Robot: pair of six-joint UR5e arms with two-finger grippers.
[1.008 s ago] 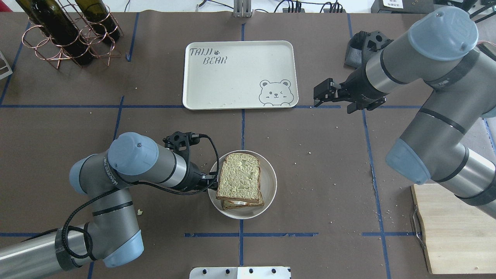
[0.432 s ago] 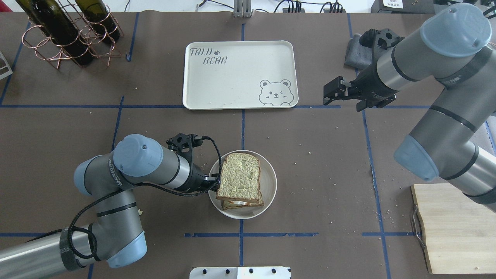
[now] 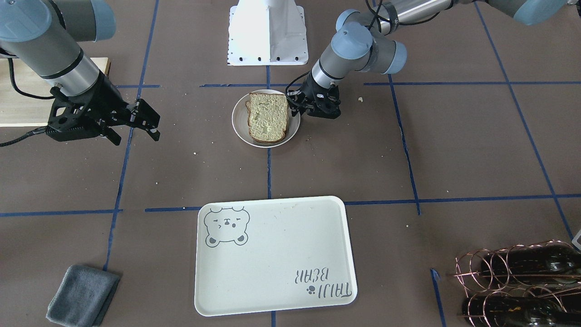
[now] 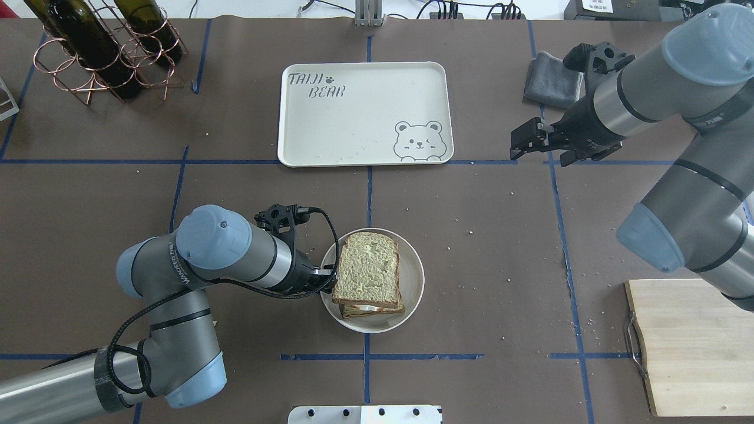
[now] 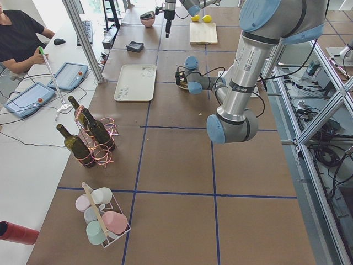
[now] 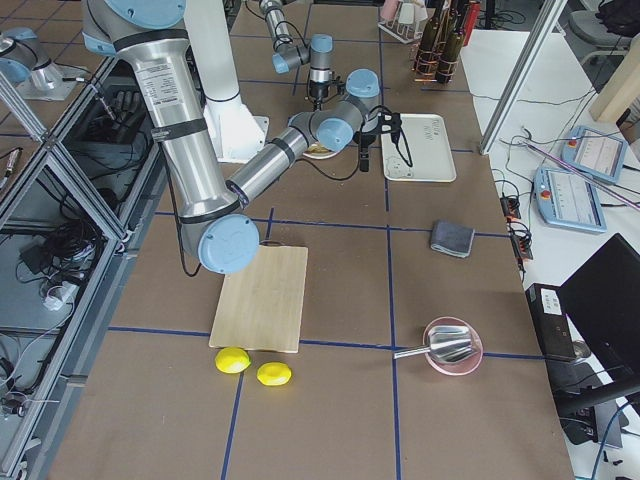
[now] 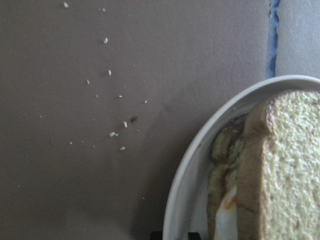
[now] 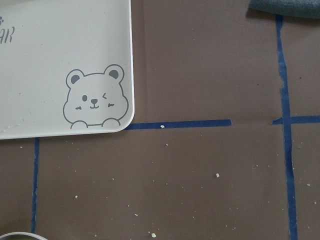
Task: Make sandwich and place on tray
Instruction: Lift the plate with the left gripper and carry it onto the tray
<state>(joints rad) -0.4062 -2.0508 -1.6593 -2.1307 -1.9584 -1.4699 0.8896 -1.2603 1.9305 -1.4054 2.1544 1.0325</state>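
Note:
The sandwich [image 4: 368, 271] is two stacked bread slices with egg white showing between them. It lies on a small round cream plate [image 4: 412, 282]. It also shows in the front view [image 3: 268, 117] and the left wrist view [image 7: 290, 165]. My left gripper [image 4: 327, 281] is at the plate's left rim [image 7: 185, 185], closing on the rim. The cream bear tray [image 4: 365, 112] lies bare at the far middle of the table and shows in the front view [image 3: 272, 259]. My right gripper [image 4: 518, 144] hovers open and empty to the right of the tray.
A copper rack with wine bottles [image 4: 100, 47] stands at the far left. A grey cloth [image 4: 551, 79] lies at the far right. A wooden board with a metal handle [image 4: 695, 347] lies at the near right. Crumbs dot the brown table cover.
My right gripper has moved right, away from the tray. My left gripper and the plate with the sandwich have shifted slightly to the right.

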